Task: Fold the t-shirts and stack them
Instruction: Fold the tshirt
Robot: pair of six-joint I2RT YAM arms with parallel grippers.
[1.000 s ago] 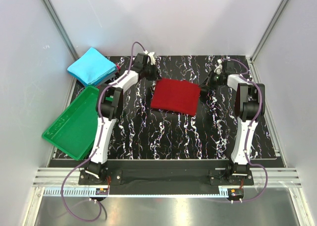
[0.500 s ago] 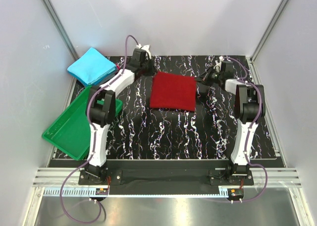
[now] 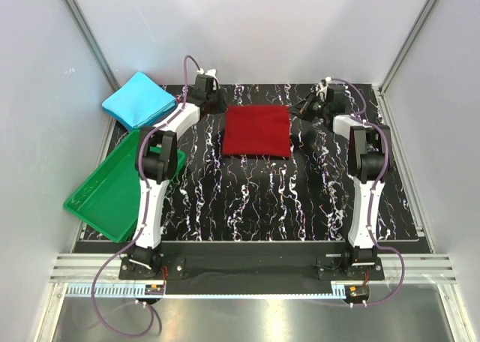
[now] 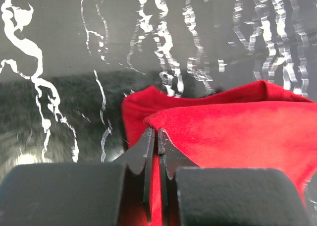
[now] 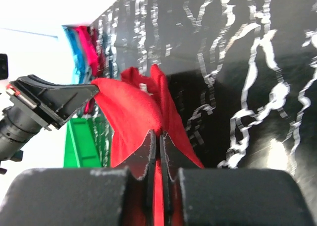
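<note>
The dark red t-shirt (image 3: 257, 130) is folded to a square and held stretched between both grippers at the back of the table. My left gripper (image 3: 217, 106) is shut on its back left corner, where red cloth (image 4: 223, 132) runs between the jaws. My right gripper (image 3: 298, 111) is shut on its back right corner (image 5: 141, 112). The cyan-blue t-shirt (image 3: 139, 100) lies folded at the back left, off the table's corner; in the right wrist view it shows as a cyan strip (image 5: 74, 52).
A green plastic tray (image 3: 112, 188) lies tilted over the left edge of the black marbled table (image 3: 247, 207). White walls with metal posts close in the back and both sides.
Both grippers have carried the red shirt toward the back of the table and turned it squarer to the table edges. The blue shirt and the tray have not moved.
</note>
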